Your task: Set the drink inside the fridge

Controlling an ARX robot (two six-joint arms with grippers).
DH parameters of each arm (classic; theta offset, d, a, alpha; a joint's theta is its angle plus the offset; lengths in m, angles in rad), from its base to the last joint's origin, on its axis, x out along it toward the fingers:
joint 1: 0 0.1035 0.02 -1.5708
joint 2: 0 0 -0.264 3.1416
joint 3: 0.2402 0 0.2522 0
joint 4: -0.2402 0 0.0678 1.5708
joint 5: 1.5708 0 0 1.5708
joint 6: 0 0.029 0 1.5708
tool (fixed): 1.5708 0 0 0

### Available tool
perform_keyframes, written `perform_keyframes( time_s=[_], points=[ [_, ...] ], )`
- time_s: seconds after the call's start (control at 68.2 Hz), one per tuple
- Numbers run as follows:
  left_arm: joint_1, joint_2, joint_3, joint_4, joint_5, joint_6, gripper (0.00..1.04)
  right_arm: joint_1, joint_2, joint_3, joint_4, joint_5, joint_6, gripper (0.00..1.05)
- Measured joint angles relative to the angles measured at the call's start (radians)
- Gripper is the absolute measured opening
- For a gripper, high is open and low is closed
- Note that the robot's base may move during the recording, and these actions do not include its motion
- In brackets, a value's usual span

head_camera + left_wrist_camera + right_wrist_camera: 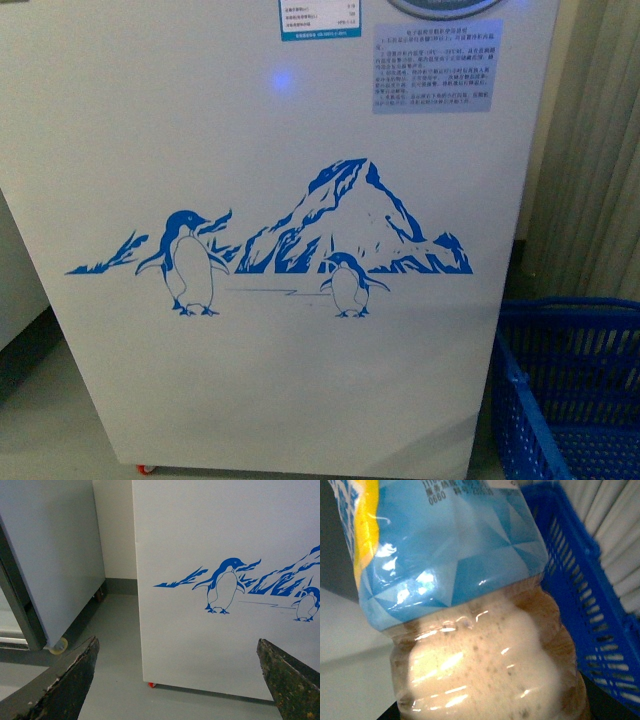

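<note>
Grey floor (110, 645) under the fridge (300, 150); left jaws gape; only the right wrist shows the bottle (470, 670), grip unclear.

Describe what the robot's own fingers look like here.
The left gripper shows clearly, in its wrist view: two wedge-shaped fingers, dark grey to black, with rough, worn surfaces and pale scuffs along the edges. No cables or markings visible. The right fingers show only as dark slivers beside the bottle.

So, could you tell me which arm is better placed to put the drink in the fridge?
Right. The drink bottle fills its wrist view, apparently held, while the left gripper is open and empty before the fridge.
</note>
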Motion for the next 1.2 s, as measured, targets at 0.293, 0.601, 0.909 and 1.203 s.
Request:
perform_keyframes(
  time_s=[0.293, 0.601, 0.909, 1.203],
  points=[
    [0.000, 0.000, 0.000, 0.000, 0.000, 0.000, 0.97, 0.057, -0.492, -0.014, -0.190, 0.019, 0.090, 0.44],
    [0.000, 0.000, 0.000, 0.000, 0.000, 0.000, 0.97, 0.201, -0.782, -0.063, -0.328, 0.113, 0.138, 0.43],
    [0.000, 0.000, 0.000, 0.000, 0.000, 0.000, 0.97, 0.232, -0.895, -0.098, -0.246, 0.242, 0.133, 0.43],
    [0.000, 0.000, 0.000, 0.000, 0.000, 0.000, 0.97, 0.260, -0.895, -0.122, -0.231, 0.251, 0.108, 0.43]
  ],
)
